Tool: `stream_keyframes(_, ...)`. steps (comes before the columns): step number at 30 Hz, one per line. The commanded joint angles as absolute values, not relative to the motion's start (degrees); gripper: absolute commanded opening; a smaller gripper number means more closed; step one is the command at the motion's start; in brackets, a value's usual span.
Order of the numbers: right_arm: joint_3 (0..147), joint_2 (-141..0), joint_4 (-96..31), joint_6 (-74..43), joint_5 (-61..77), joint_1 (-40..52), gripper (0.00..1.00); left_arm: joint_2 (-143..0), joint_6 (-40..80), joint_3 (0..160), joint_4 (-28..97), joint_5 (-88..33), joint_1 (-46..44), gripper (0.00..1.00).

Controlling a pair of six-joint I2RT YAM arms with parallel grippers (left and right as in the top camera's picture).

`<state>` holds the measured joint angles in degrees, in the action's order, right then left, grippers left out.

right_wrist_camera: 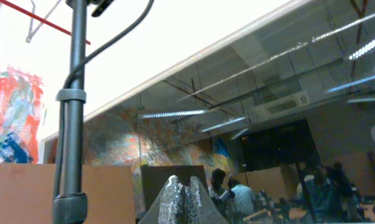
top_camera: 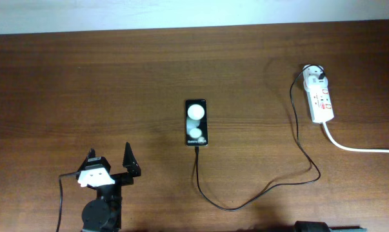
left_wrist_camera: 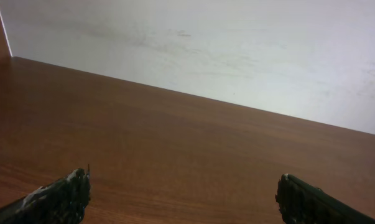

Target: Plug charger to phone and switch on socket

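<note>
Dark brown wood table point(top_camera: 84, 77), with a pale wall point(left_wrist_camera: 237, 43) along its far edge. The phone point(top_camera: 196, 122) lies flat near the table centre, long axis running near-far, with two white round patches and small white text on its face. The charger point(top_camera: 246, 201), a thin black cable, meets the phone's near short edge, loops toward the near edge, curves right and climbs to the socket point(top_camera: 319, 98) at far right. It ends there at a black plug point(top_camera: 317, 79) on the strip's far end. Whether the tip is fully seated in the phone cannot be told. The socket is white with red marks; switch position is too small to read. A thick white cord point(top_camera: 359, 149) leaves its near end and goes off right.

The left gripper point(top_camera: 110, 162) is at near left, well apart from the phone. Its fingers point(left_wrist_camera: 63, 196) are spread wide over bare wood, with nothing between them. The right gripper point(right_wrist_camera: 184, 198) points up away from the table, its jaws pressed together and nothing held. Its camera sees a dark pole point(right_wrist_camera: 72, 124), ceiling lights point(right_wrist_camera: 175, 114) and blurred people in the background. In the overhead view only a dark sliver of the right arm point(top_camera: 313, 227) shows at the near edge.
</note>
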<state>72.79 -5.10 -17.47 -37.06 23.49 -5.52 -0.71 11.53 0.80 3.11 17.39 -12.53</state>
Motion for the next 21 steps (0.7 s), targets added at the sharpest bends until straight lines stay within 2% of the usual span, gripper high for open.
stream_keyframes(1,72.60,-3.92,-17.26,-36.88,23.55,-5.15,0.08,-0.64,10.59,0.49,3.09,17.82,-8.56,0.99)
stream_keyframes(4,72.60,-3.92,-17.06,-36.86,23.53,-4.91,0.08,-0.64,10.59,0.49,3.11,17.82,-4.25,0.99)
stream_keyframes(14,72.58,-1.76,-15.79,-36.88,23.55,-4.51,0.09,-0.67,10.52,0.49,3.20,17.91,-3.95,0.99)
stream_keyframes(17,72.60,-1.74,-14.44,-36.91,23.59,-4.54,0.09,-1.21,-4.40,0.54,3.79,10.09,-3.97,0.99)
stream_keyframes(21,72.58,-1.74,-13.02,-36.91,23.59,-4.56,0.14,-1.43,-5.89,0.54,3.90,9.61,-3.97,0.99)
